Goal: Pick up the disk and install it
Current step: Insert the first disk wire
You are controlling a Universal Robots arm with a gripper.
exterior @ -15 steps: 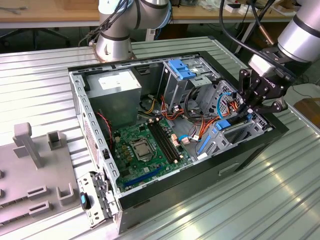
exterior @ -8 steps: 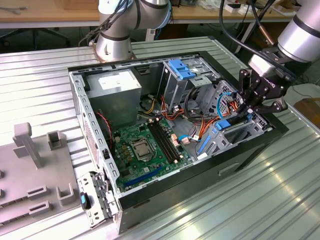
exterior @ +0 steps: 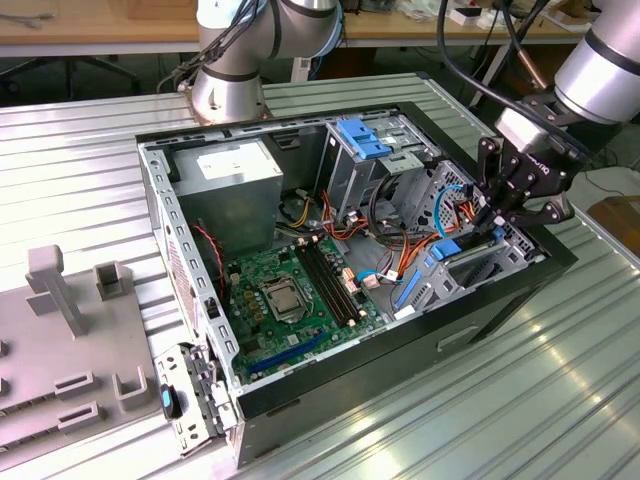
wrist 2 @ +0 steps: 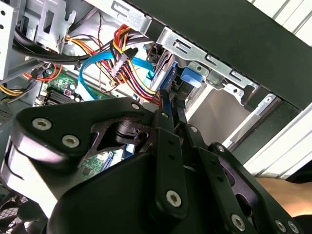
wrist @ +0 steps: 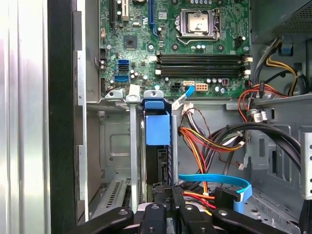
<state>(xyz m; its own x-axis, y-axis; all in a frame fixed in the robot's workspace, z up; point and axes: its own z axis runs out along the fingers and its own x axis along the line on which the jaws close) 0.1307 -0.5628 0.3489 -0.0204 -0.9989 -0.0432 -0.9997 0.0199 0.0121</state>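
Observation:
The disk (wrist: 157, 129) stands on edge in the metal drive cage (wrist: 112, 146) at the front corner of the open computer case (exterior: 500, 300). Its bright blue carrier (wrist 2: 187, 78) faces the motherboard. In the exterior view the blue carrier (exterior: 445, 250) shows at the case's right side, just under my gripper (exterior: 490, 222). My gripper (wrist: 168, 192) is pinched on the disk's outer edge. In the second wrist view the black fingers (wrist 2: 170, 122) run together to a narrow tip at the blue frame.
Orange, red and blue cables (wrist: 209, 141) hang right beside the cage. The green motherboard (exterior: 290, 290) lies on the case floor, with the grey power supply (exterior: 232, 165) at the back and a lighter-blue bracket (exterior: 362, 138) on the upper bay. A grey fixture (exterior: 60, 290) stands at the exterior view's left.

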